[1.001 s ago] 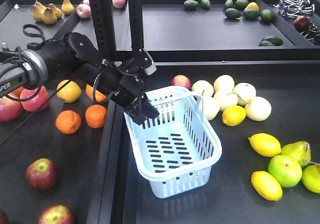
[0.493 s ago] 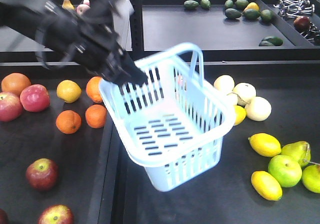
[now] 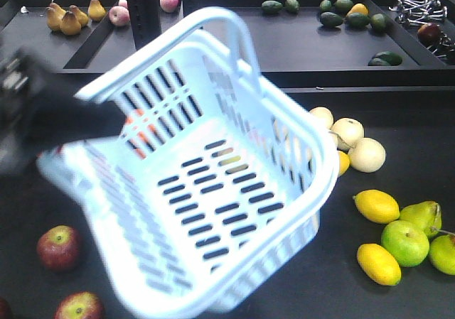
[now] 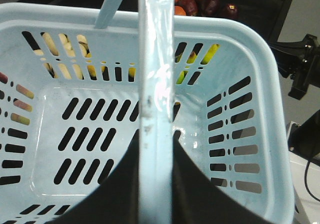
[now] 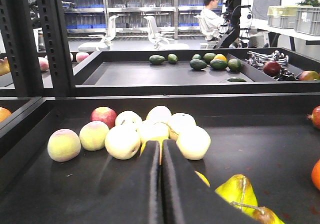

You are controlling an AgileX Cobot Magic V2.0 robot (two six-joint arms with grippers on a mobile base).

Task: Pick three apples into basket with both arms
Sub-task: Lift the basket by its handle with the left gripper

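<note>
Left gripper [image 4: 156, 136]: we find it clamped on the pale blue handle [image 4: 156, 59] of the basket [image 4: 250, 49]. The bar runs straight up between the two black fingers, with the slotted base behind it.

Right gripper [image 5: 160, 146]: fingers pressed flat together with nothing between them, low over a dark tray [image 5: 280, 154].

From the front, the basket hangs off the surface close to the lens, tilted with its open side toward us and blurred. The left arm [image 3: 50, 120] is a dark smear at its left rim.

By its lower left corner we note a dark red apple [image 3: 58, 248] on the left tray and a second apple [image 3: 79, 306] nearer the bottom edge. Neither is inside the basket.

To the right lie lemons [image 3: 377, 205] and a green apple [image 3: 405, 242].

Ahead of the right gripper is a heap of pale yellow fruit [image 5: 150, 129], with a red-blushed apple [image 5: 104, 115] at its back left.

On the far trays: pears [image 3: 67, 17] and avocados [image 5: 210, 63].
</note>
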